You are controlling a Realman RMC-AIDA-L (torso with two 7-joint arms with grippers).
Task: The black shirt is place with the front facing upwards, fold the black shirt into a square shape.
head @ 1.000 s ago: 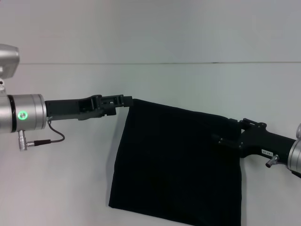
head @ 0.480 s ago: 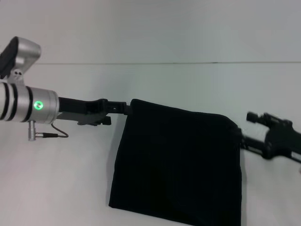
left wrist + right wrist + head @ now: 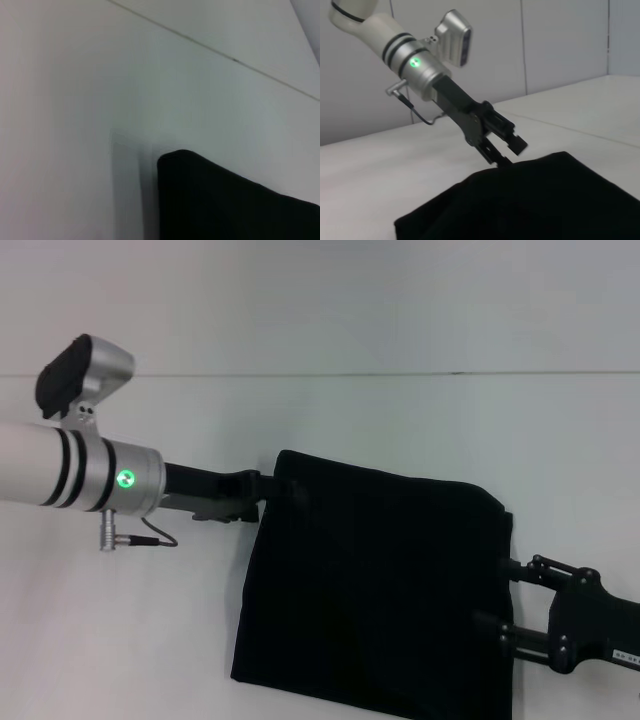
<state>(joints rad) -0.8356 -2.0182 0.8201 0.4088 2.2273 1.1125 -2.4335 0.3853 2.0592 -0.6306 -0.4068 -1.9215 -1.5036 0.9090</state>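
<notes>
The black shirt (image 3: 370, 590) lies folded into a rough rectangle on the white table, with no lettering showing. My left gripper (image 3: 272, 483) is at the shirt's far left corner. The right wrist view shows this left gripper (image 3: 510, 152) open, its lower finger (image 3: 501, 160) touching the cloth edge of the shirt (image 3: 530, 200). My right gripper (image 3: 495, 595) is open against the shirt's right edge, toward the near side, one finger on each side of a short stretch of that edge. The left wrist view shows only the shirt's corner (image 3: 225, 210).
The white table (image 3: 150, 640) stretches around the shirt, and a pale wall rises behind its far edge (image 3: 400, 373). A small cable (image 3: 150, 530) hangs under the left wrist. No other objects are in view.
The right gripper has moved from the far right corner nearer along the shirt's right edge. The left arm has pushed in toward the shirt and its fingers have stayed open.
</notes>
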